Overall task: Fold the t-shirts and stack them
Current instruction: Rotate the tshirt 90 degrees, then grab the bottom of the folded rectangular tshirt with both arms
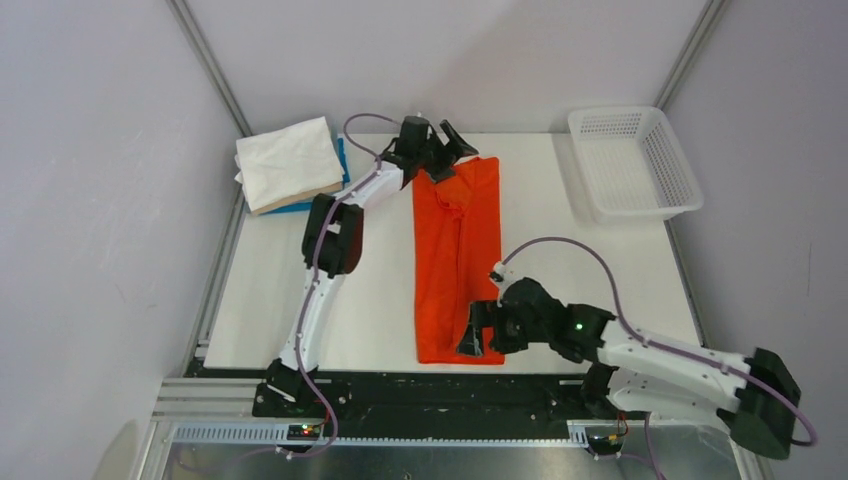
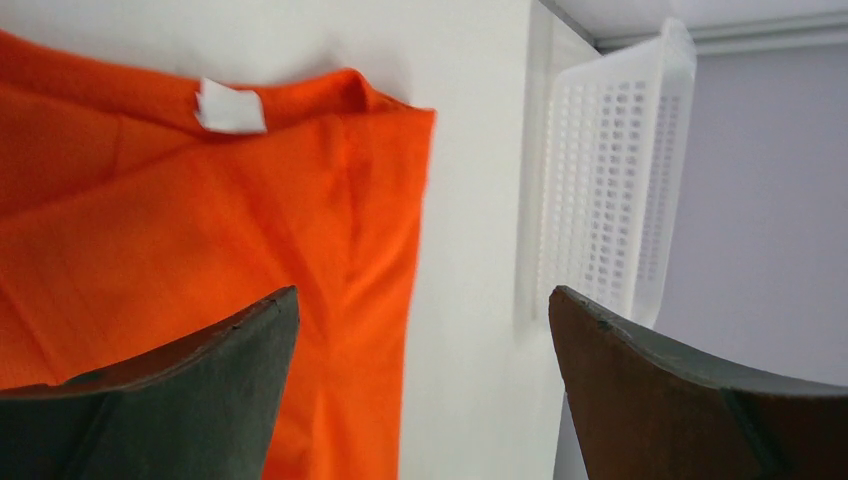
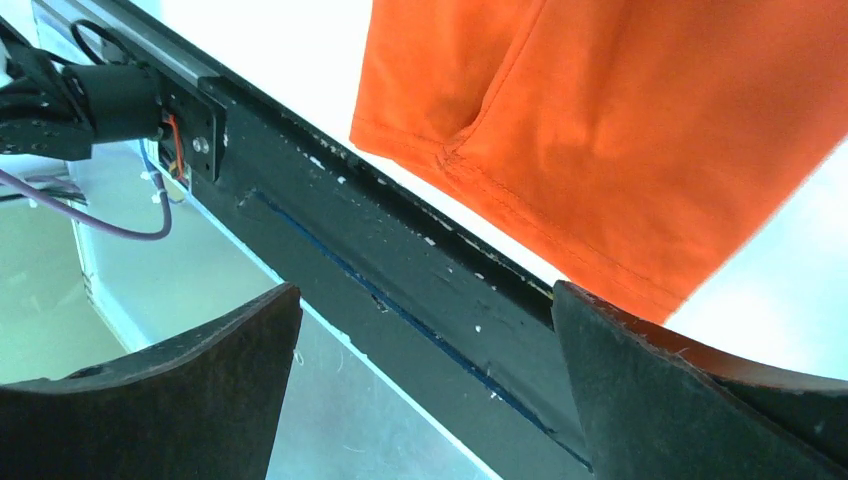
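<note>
The orange t-shirt (image 1: 458, 265) is lying folded lengthwise on the white worktop (image 1: 380, 290), its collar end partly hiding behind the left jaws, which are spread above it. The right jaws are standing spread by its near hem. A white shirt is covering most of the pile (image 1: 290, 165) at the far-left corner. Pale walls (image 1: 100, 200) are enclosing the worktop.

No readable text or marks anywhere, the small white tag (image 2: 231, 106) on the orange t-shirt (image 2: 200, 260) without legible print.

The shirt (image 1: 457, 265) is plain bright orange. The pile (image 1: 290, 160) shows white, beige and blue; the basket (image 1: 672, 165) is white.
</note>
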Tool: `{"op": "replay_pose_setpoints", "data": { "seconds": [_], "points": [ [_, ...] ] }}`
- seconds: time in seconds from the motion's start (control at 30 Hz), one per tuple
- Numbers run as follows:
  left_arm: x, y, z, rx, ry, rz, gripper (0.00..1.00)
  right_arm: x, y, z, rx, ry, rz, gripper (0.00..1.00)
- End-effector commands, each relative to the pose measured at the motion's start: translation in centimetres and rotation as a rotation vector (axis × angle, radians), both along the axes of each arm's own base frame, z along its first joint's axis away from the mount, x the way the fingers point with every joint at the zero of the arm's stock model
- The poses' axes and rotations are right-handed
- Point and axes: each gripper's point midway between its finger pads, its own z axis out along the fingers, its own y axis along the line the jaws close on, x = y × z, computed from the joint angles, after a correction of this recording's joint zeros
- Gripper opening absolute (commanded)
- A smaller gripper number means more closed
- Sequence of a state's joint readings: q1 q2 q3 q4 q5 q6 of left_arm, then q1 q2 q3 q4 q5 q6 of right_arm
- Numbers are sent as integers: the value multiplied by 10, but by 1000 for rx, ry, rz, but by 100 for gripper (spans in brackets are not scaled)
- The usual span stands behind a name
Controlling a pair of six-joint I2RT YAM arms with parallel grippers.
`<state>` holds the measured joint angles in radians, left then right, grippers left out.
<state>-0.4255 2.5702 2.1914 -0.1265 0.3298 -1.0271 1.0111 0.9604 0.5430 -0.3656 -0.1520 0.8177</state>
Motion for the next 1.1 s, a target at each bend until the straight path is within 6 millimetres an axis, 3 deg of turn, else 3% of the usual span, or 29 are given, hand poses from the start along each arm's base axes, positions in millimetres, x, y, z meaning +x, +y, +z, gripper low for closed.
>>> {"op": "replay_pose_setpoints", "data": {
  "seconds": [0.0, 0.07, 0.17, 0.23, 0.27, 0.3, 0.33, 0.37, 0.4, 0.43, 0.47, 0.5, 0.53, 0.6, 0.7, 0.8, 0.87, 1.07],
  "points": [
    [-34, 1, 119, 10, -203, -88, 98, 14, -33, 22, -38, -127, -125, 100],
    [-61, 6, 163, 40, -280, -122, 98, 23, -43, 34, -11, -174, -182, 100],
    [-106, 10, 182, 109, -319, -160, 98, 29, -51, 40, 2, -196, -222, 100],
    [-143, 24, 179, 169, -315, -152, 98, 30, -54, 33, -19, -179, -217, 100],
    [-169, 36, 169, 224, -308, -135, 98, 28, -56, 29, -36, -161, -208, 100],
    [-183, 42, 162, 255, -305, -126, 98, 28, -57, 22, -63, -143, -205, 100],
    [-214, 53, 148, 320, -306, -115, 98, 26, -62, 16, -93, -120, -215, 100],
    [-223, 65, 139, 375, -311, -69, 98, 24, -68, 7, -138, -94, -220, 100],
    [-262, 70, 122, 410, -306, -102, 98, 26, -72, 3, -164, -89, -236, 99],
    [-272, 82, 110, 464, -307, -57, 98, 24, -77, -5, -205, -69, -240, 98],
    [-308, 84, 94, 476, -298, -91, 98, 25, -80, -9, -228, -65, -252, 96],
    [-325, 99, 62, 534, -259, -88, 98, 25, -80, -14, -249, -50, -257, 93],
    [-348, 97, 64, 493, -259, -103, 98, 25, -79, -16, -255, -46, -258, 92],
    [-381, 108, 39, 492, -206, -119, 98, 27, -74, -18, -253, -42, -260, 88],
    [-416, 124, 5, 517, -147, -141, 98, 29, -66, -23, -257, -43, -268, 80],
    [-442, 123, -9, 531, -118, -202, 98, 27, -57, -32, -271, -23, -260, 78],
    [-451, 119, -17, 532, -93, -213, 98, 25, -52, -37, -282, -15, -257, 76],
    [-473, 95, -36, 593, -39, -289, 80, 23, -39, -49, -297, -2, -264, 71]
  ]
}}
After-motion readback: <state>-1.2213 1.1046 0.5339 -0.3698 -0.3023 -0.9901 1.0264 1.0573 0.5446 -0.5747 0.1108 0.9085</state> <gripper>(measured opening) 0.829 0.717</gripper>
